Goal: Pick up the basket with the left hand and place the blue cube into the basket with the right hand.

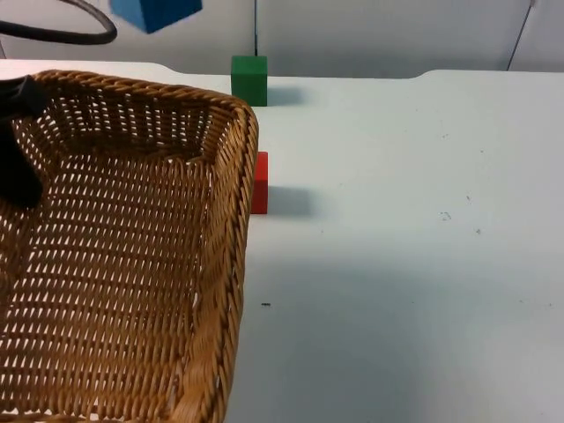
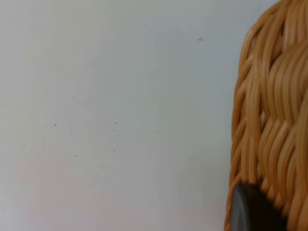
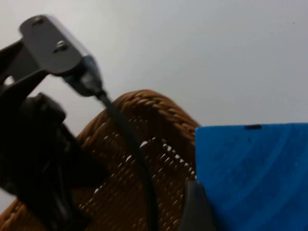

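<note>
right pincer (image 3: 202, 211) grasps the blue cube (image 3: 252, 175) and hangs high at the far left, above the far rim of the basket (image 1: 132, 256); from there the basket's open hollow lies below and nearer, so i judge the drop needs a short carry toward the near side. left pincer (image 2: 250, 211) is clenched on the basket's woven wall at the left edge, holding it off the worktop (image 1: 405, 264). a green cube (image 1: 249, 80) and a red cube (image 1: 259, 182) sit just right of the basket.
</note>
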